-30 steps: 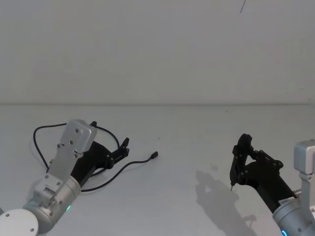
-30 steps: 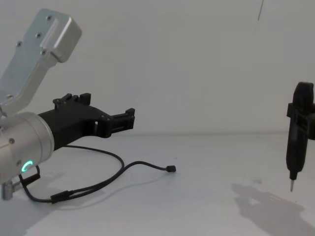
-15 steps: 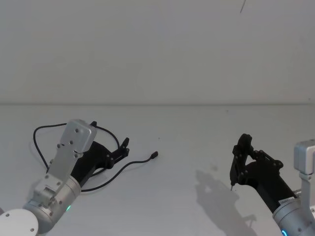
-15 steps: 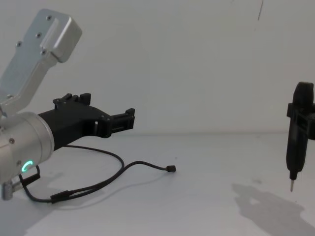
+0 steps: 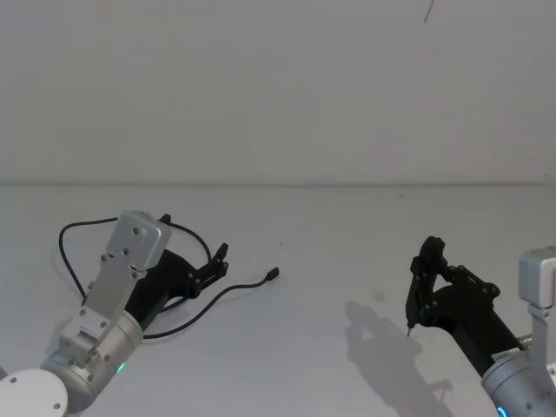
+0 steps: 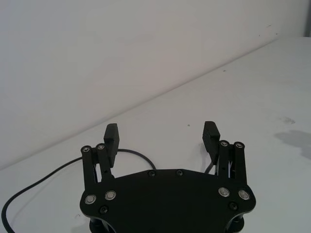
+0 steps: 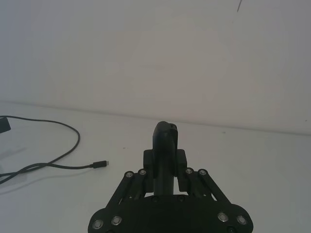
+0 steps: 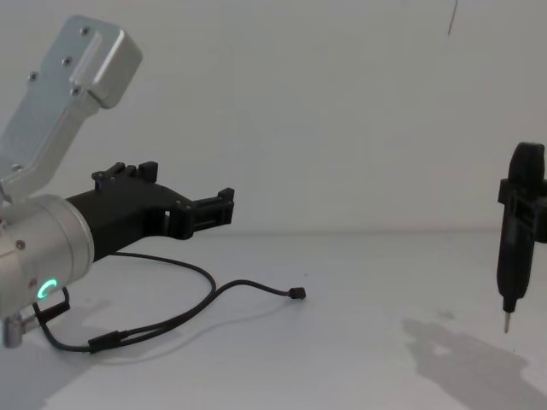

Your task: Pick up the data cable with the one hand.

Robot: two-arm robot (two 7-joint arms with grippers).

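Black plastic on a silver wrist with a green glowing ring, our left gripper (image 8: 225, 207) hangs above the white table (image 8: 359, 342) with its two fingers spread wide and nothing between them. The long thin black data cable (image 8: 256, 284) lies just below it. We judge this to be the approach. We should come straight down with the fingers astride a single strand and crossing it, then close fully, since so thin a cord could slip out. The cable lies slack on the table's left side, looping back behind the gripper. It has a thicker inline joint (image 8: 102, 343) near the wrist and a small black plug (image 8: 297, 293) at its free end. Well apart on the right, our blue-ringed right gripper (image 5: 425, 268) is clamped on a black handheld tool with a thin silver bit (image 8: 508, 286).
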